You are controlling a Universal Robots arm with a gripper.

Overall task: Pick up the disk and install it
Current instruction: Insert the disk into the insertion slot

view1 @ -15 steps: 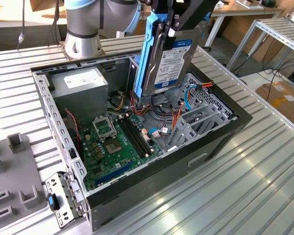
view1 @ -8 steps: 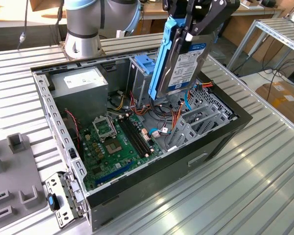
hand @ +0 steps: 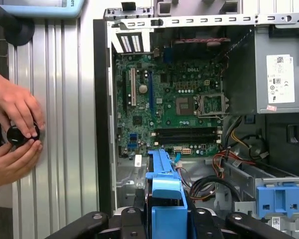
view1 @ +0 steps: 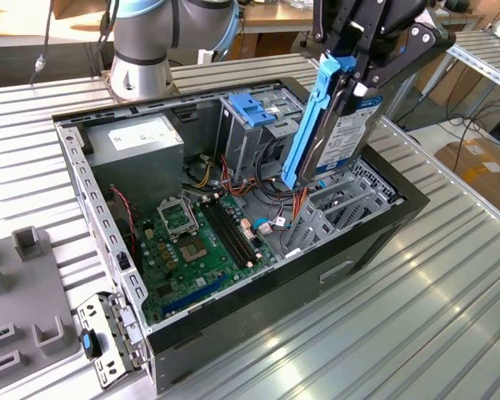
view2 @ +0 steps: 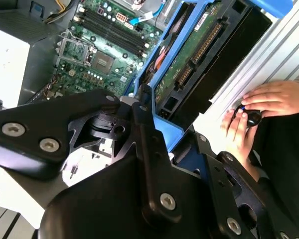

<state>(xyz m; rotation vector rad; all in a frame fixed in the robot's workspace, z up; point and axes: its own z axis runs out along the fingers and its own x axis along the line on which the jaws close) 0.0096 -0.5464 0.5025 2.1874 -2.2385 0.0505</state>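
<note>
Exterior view: jaws clamped on disk (view1: 350,137), held on end above open case (view1: 350,250).

You see two hands (hand: 12,107) holding a black knob (hand: 23,134) beside the case (hand: 102,124), and the blue-bracketed disk (hand: 165,199) over its drive-cage end.

disk (view1: 343,140): 1 | computer case (view1: 375,243): 1 | power supply (view1: 137,148): 1 | motherboard (view1: 196,243): 1 | hands (hand: 14,107) (hand: 12,162): 2
</note>
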